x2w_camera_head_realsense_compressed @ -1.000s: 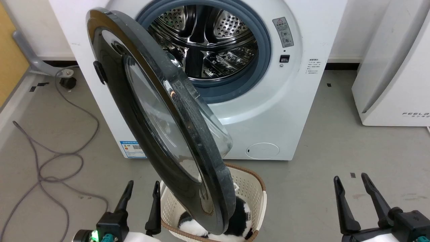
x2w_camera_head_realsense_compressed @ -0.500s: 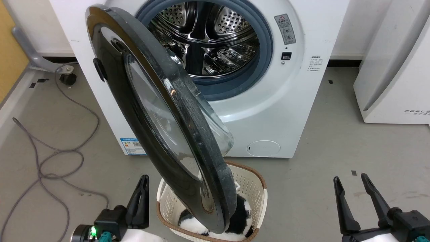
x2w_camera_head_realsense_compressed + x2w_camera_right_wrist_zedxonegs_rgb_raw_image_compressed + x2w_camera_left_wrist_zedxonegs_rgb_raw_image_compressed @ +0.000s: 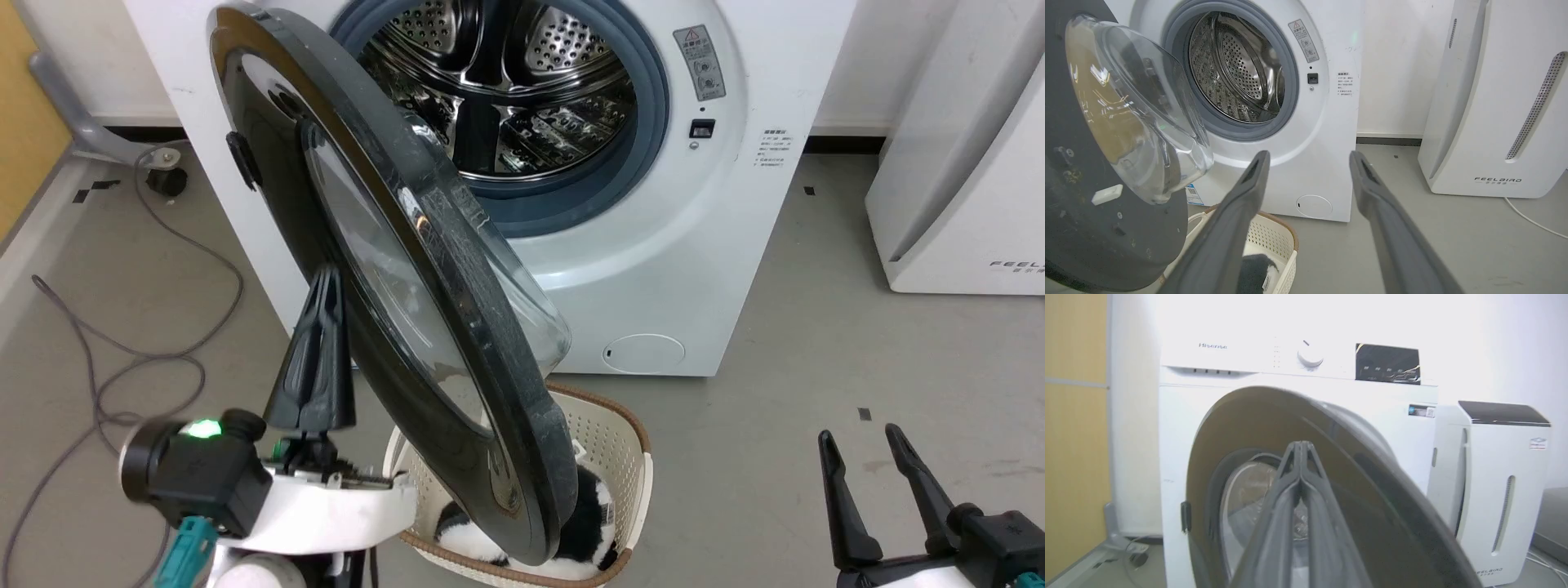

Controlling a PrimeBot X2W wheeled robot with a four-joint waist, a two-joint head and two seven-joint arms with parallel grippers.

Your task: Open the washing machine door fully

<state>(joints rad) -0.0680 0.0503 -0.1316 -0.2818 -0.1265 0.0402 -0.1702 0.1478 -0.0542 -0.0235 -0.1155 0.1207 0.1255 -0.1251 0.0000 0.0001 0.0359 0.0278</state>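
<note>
The washing machine door [image 3: 447,269], half open, slants across frame centre; likely heavy, rigid and slick, best hooked at its thick rim. At lower left, the left gripper [image 3: 328,282] has fingers pressed together beside the door's outer face. At lower right, the right gripper [image 3: 859,437] is spread, empty.

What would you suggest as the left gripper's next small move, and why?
Probably ease the shut left gripper around the free rim of the washing machine door to its matte back: the door stands half open, and the gripper faces its glossy front, where pushing would close it.
</note>
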